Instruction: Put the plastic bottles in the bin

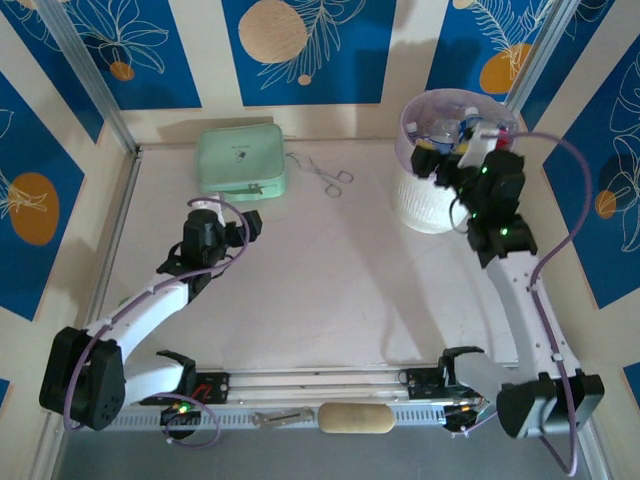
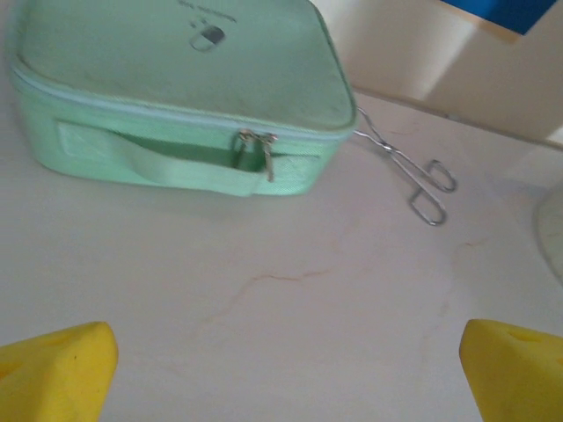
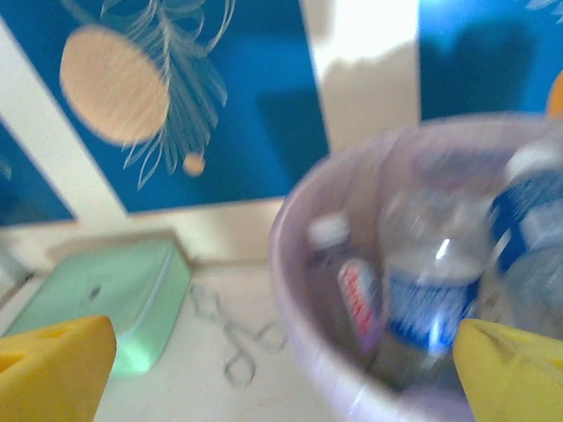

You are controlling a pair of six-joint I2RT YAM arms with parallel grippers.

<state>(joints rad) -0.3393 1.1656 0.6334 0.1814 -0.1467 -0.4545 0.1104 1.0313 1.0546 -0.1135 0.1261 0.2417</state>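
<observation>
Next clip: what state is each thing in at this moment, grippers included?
Mint-green rectangular zip case: zipped shut, lying flat.
Metal scissor-handled forceps: lying flat beside the case.
Tall white slatted bin with pale lilac bag: upright, holding bottles.
Clear blue-labelled plastic bottles: inside the bin.
Left gripper: open, empty, facing the case.
Right gripper: open, empty, at the bin's rim.
</observation>
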